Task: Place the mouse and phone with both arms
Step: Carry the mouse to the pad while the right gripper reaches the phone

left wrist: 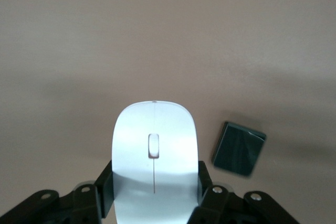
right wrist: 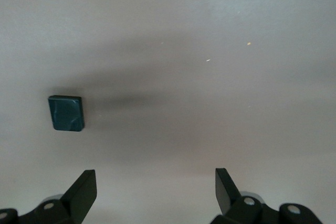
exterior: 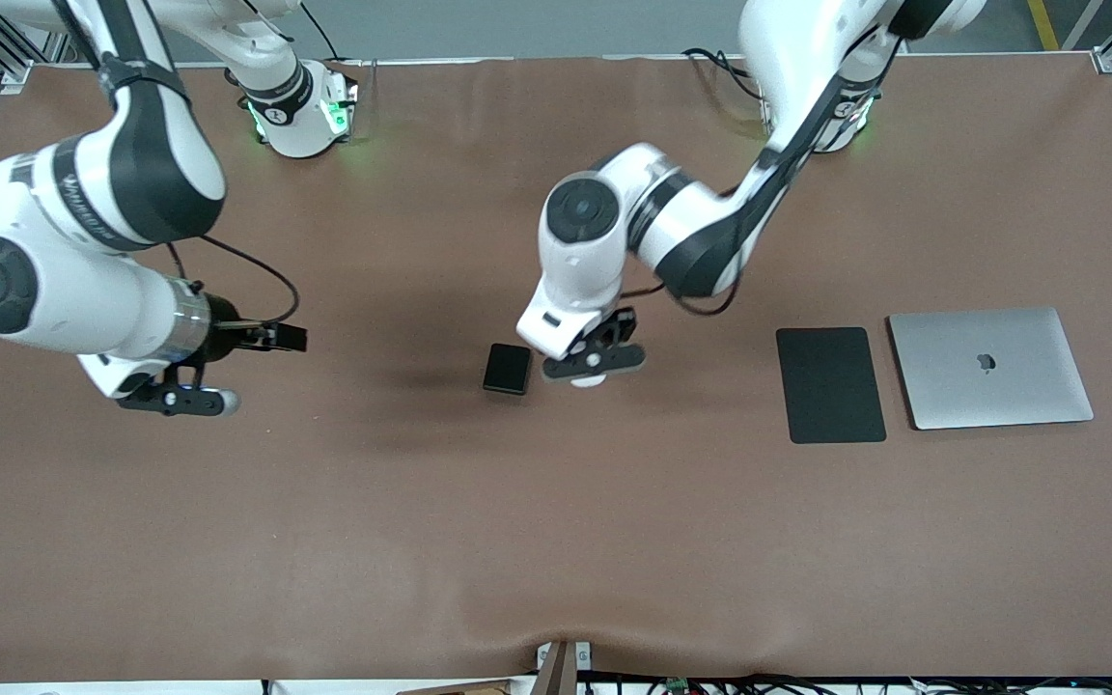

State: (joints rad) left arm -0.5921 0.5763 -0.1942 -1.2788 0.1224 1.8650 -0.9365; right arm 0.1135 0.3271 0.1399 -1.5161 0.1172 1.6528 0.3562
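My left claw [exterior: 593,365] hangs over the middle of the brown surface [exterior: 556,541], its fingers [left wrist: 206,191] pinching the white mouse [left wrist: 155,156] by its two long sides. From my left wrist the mouse fills the space between the black pads, with its scroll button and the thin grey line down its middle in plain sight. From the front camera only a sliver of the mouse's white edge peeks out under the claw.

The phone [exterior: 507,369] lies flat on the surface just beside my left claw, toward the right arm's end of the surface. It also shows in my left wrist view [left wrist: 239,148] close by the mouse, apart from it.

My right claw [exterior: 177,399] waits near the right arm's end of the surface with its fingers [right wrist: 83,195] spread wide and nothing between them. The phone [right wrist: 66,113] sits well apart from it.

Toward the left arm's end lie a flat black mouse pad [exterior: 829,384] and, just beside it, a closed silver laptop [exterior: 990,367].
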